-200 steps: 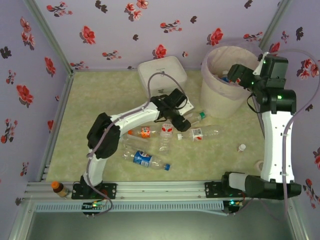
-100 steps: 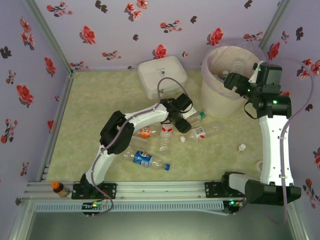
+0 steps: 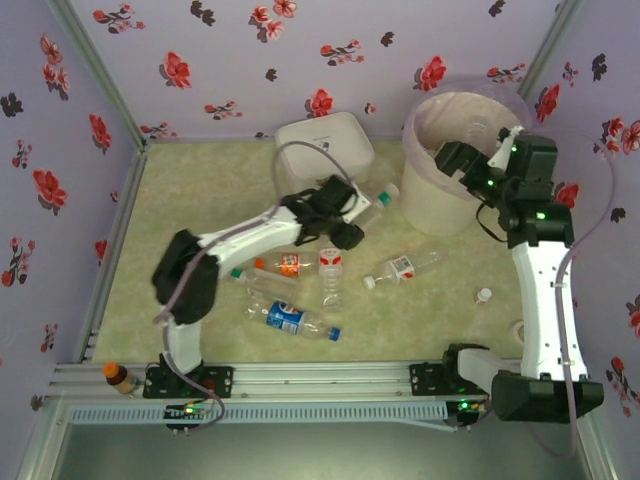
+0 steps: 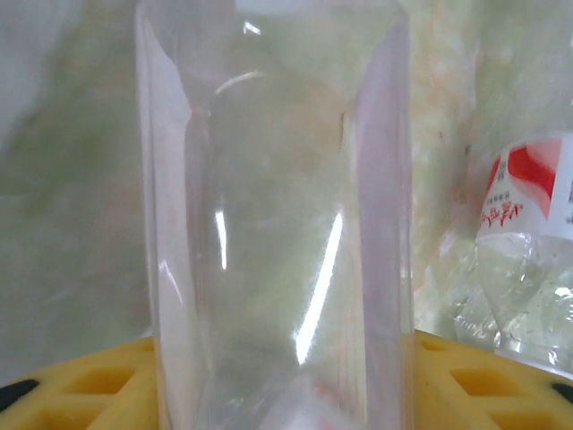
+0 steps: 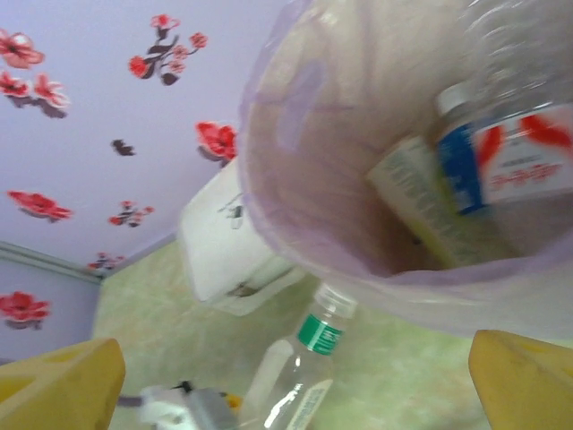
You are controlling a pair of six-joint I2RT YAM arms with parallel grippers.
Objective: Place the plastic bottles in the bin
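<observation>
From the top camera we see the left gripper (image 3: 350, 213) closing on a clear bottle (image 3: 376, 199), beside the white box (image 3: 322, 145). The bottle's long axis runs toward 2 o'clock, cap leading, and the bin (image 3: 428, 195) lies just beyond it in that same direction, so we judge this arm need only carry it up and over the rim. The right gripper (image 3: 458, 160) hovers over the bin's opening. Several more plastic bottles (image 3: 290, 318) lie on the table (image 3: 200, 180) around 6 o'clock of the left gripper, nearer the left arm. In the left wrist view, the yellow fingers (image 4: 81, 385) are closing on both sides of the clear bottle, which runs straight to 12 o'clock; a red-labelled bottle (image 4: 528, 206) lies at 3 o'clock. In the right wrist view, that gripper's fingers stand wide apart, gripping nothing. The bin holds at least two bottles, one a blue-and-red-labelled bottle (image 5: 501, 148), and the clear bottle's neck sits just below the rim at 6 o'clock.
</observation>
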